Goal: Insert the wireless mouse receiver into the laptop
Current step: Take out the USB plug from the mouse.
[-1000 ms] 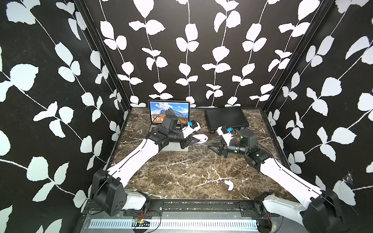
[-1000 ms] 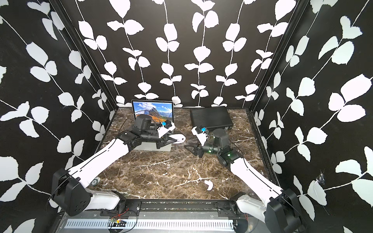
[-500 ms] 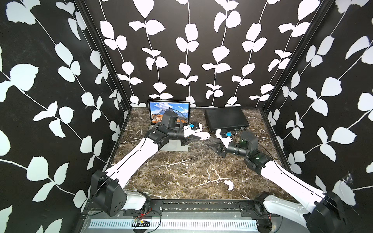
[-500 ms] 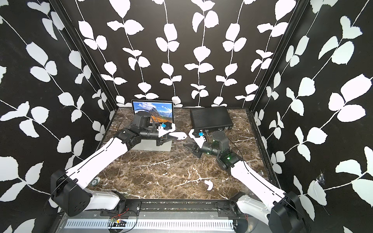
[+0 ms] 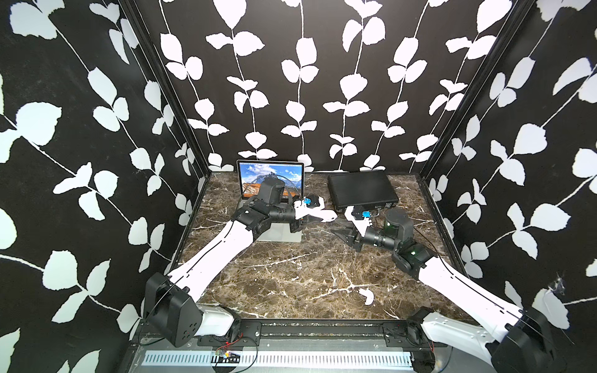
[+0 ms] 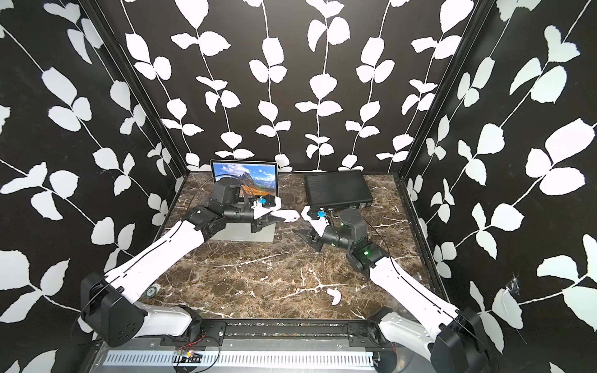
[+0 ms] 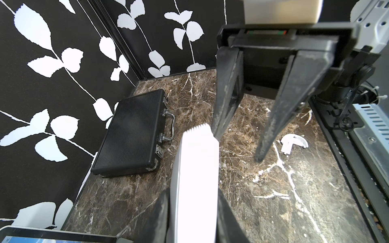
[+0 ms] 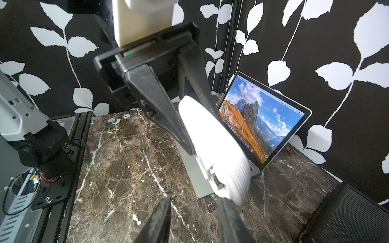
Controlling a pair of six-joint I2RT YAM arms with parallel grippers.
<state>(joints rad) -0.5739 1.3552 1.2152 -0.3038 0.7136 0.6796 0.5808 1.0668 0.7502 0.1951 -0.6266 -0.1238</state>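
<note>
My left gripper (image 5: 311, 219) (image 7: 192, 193) is shut on the white wireless mouse (image 5: 327, 214) (image 6: 288, 215) (image 7: 195, 178) (image 8: 210, 143) and holds it in the air, just right of the laptop's base. The silver laptop (image 5: 284, 237) (image 6: 245, 176) (image 8: 259, 120) stands open at the back left and shows a mountain picture. My right gripper (image 5: 339, 233) (image 6: 302, 235) (image 8: 194, 198) faces the mouse's free end. It is open, with only bare marble between its fingers (image 7: 227, 94). One fingertip (image 8: 223, 202) lies right beside that end. I cannot make out the receiver.
A flat black ribbed case (image 5: 361, 190) (image 6: 336, 190) (image 7: 132, 134) lies at the back right. A loose white curved cover piece (image 5: 366, 295) (image 6: 334, 295) (image 7: 293, 143) lies on the marble near the front. Poker chips (image 8: 113, 120) sit by the front left edge.
My left gripper has lifted the mouse slightly and carried it a little toward the back. The right gripper tilted a little and stayed there, still open by the mouse's end.
</note>
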